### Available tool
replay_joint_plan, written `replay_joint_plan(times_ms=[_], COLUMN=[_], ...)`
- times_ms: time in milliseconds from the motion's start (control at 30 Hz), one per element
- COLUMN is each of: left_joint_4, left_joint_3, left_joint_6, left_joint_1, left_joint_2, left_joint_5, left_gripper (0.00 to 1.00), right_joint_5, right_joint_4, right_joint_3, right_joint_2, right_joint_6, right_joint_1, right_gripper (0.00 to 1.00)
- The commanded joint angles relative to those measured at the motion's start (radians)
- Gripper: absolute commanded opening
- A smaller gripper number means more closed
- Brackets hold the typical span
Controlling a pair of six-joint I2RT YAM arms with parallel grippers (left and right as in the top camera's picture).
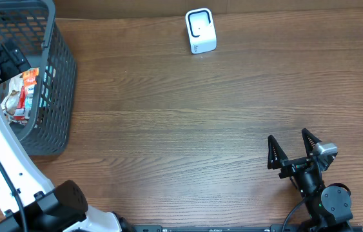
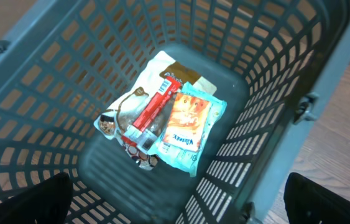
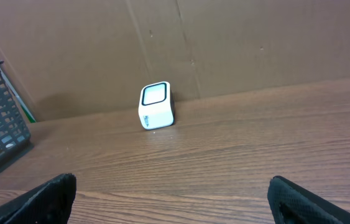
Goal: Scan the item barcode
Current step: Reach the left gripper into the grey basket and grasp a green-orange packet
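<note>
Left gripper (image 2: 182, 198) is held wide above the basket (image 2: 274, 81); the overlapping packets (image 2: 186, 121) could be pinched together, or only film caught and dropped.

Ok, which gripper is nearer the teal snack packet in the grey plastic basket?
Left. The left gripper hangs directly over the teal snack packet in the basket; the right gripper sits far across the table.

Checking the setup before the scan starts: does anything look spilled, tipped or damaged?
Nothing stands out. The scanner stands upright at the far edge of the table. The basket sits upright at the left, and its packets lie in a loose overlapping heap on its floor, none spilled outside.
</note>
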Motion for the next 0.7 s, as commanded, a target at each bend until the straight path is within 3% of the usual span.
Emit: replay_joint_plan(times_ms=[0,300,467,667], left_joint_4=[-0.007,-0.026,-0.027,-0.018], left_joint_3=[0.013,0.013,0.013,0.013], left_joint_6=[-0.010,0.002,0.112,0.198], left_joint_1=[0.017,0.075,0.081,0.081], left_joint_2=[0.019,0.110,0.172,0.256], left_joint_5=[0.016,0.074,0.189,0.200], left_gripper=[1.00,1.00,1.00,1.00], right_joint_5=[-0.002,-0.002,-0.002,-0.002], right_joint_4=[0.004,0.004,0.004,0.004], right_joint_3=[-0.010,-0.010,-0.010,-0.010], right_joint_2=[-0.005,-0.005,-0.005,-0.005], right_joint_6=[-0.005,-0.005,-0.005,-0.005], right_joint_1=[-0.003,-0.003,-0.003,-0.003], right_gripper=[1.00,1.00,1.00,1.00])
